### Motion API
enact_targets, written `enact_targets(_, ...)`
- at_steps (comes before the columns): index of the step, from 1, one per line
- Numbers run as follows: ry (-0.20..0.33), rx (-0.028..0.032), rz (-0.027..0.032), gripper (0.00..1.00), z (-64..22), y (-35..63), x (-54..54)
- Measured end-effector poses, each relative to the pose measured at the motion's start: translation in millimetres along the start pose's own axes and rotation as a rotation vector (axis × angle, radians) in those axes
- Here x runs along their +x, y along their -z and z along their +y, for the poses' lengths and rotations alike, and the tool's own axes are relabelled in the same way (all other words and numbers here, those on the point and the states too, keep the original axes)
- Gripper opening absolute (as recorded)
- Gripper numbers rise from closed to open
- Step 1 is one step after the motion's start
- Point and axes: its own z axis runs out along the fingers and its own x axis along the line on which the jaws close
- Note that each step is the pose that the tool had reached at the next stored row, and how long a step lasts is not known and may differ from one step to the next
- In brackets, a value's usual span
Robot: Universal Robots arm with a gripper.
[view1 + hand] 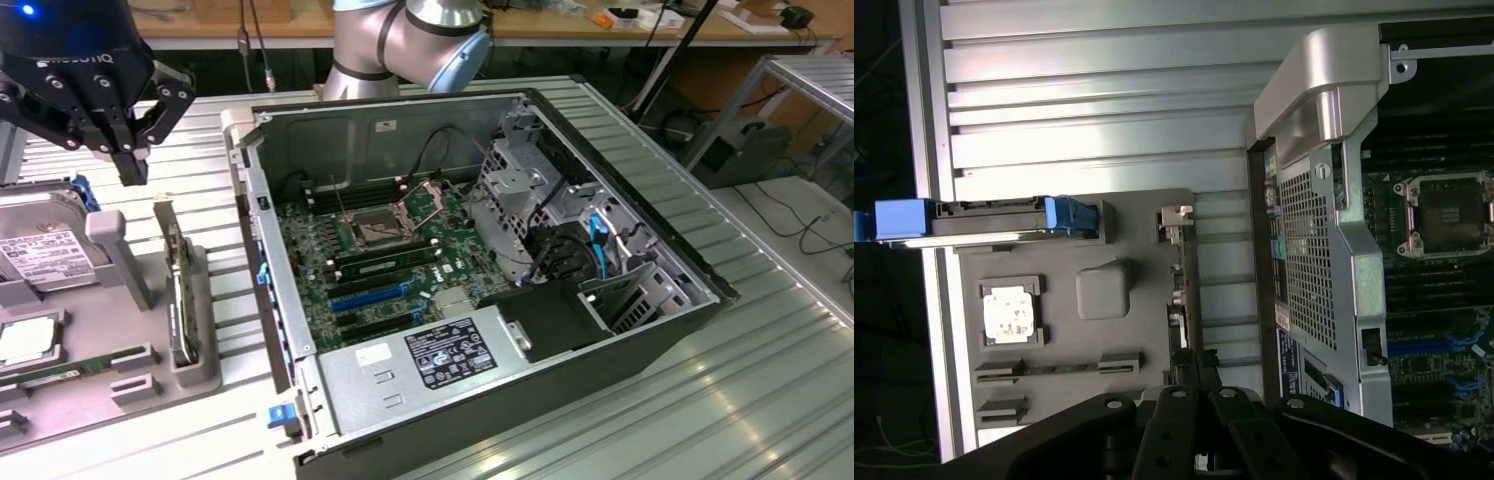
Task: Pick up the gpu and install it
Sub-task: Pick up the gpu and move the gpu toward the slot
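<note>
The gpu (178, 295) stands on its long edge in a slot of the grey parts tray (147, 385), at the exterior view's left. It is a thin card with a metal bracket at its far end. In the wrist view the gpu (1179, 300) shows edge-on along the side of the tray (1134, 240) nearest the case. My black gripper (131, 170) hangs above the card's far end, apart from it. Its fingers are shut with nothing between them. The gripper (1199, 362) sits directly over the card's edge.
The tray also holds a silver hard drive (54, 255) with blue ends, a processor chip (27, 340) and a memory stick (67, 370). To the exterior view's right the open computer case (641, 240) lies on the ribbed metal table, its motherboard (387, 260) and blue slots (367, 297) exposed.
</note>
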Motion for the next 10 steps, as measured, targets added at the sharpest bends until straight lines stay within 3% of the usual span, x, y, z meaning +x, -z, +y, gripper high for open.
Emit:
enact_targets(8, 0.000, 0.0000, 0.0000, 0.11, 0.0, 0.0, 0.0)
enact_targets(10, 0.000, 0.0000, 0.0000, 0.17, 0.0, 0.0, 0.0)
